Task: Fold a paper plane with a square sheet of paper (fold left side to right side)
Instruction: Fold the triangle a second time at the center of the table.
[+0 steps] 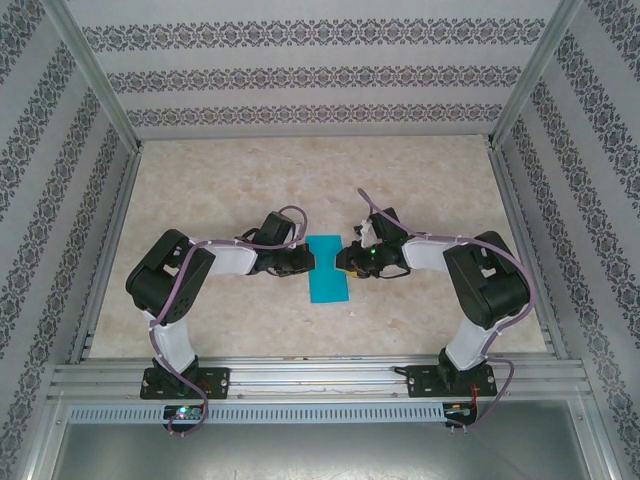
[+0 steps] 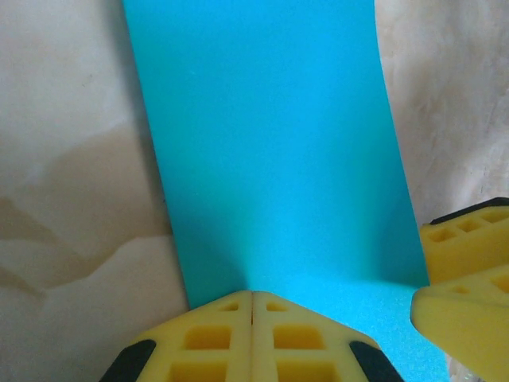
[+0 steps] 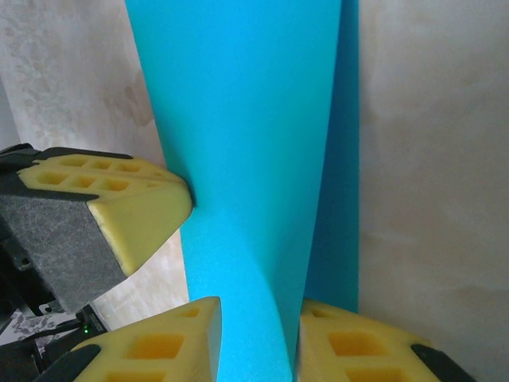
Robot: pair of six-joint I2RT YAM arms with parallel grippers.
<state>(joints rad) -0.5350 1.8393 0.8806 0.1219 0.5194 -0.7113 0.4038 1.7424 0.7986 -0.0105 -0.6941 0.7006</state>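
The square sheet of paper (image 1: 328, 270) lies mid-table as a narrow teal strip, folded double. My left gripper (image 1: 305, 260) is shut, its joined yellow tips (image 2: 252, 298) resting on the strip's left edge (image 2: 270, 159). My right gripper (image 1: 345, 262) meets the strip from the right. In the right wrist view the top layer (image 3: 246, 119) bows up off the flat bottom layer (image 3: 343, 159) and passes between my right gripper's (image 3: 254, 342) partly closed jaws, touching both. The left gripper's fingers (image 3: 127, 207) sit at the opposite edge. No paper plane shape is formed.
The beige marbled tabletop (image 1: 420, 190) is walled by patterned panels and aluminium posts (image 1: 515, 90). A metal rail (image 1: 320, 375) carrying both arm bases runs along the near edge.
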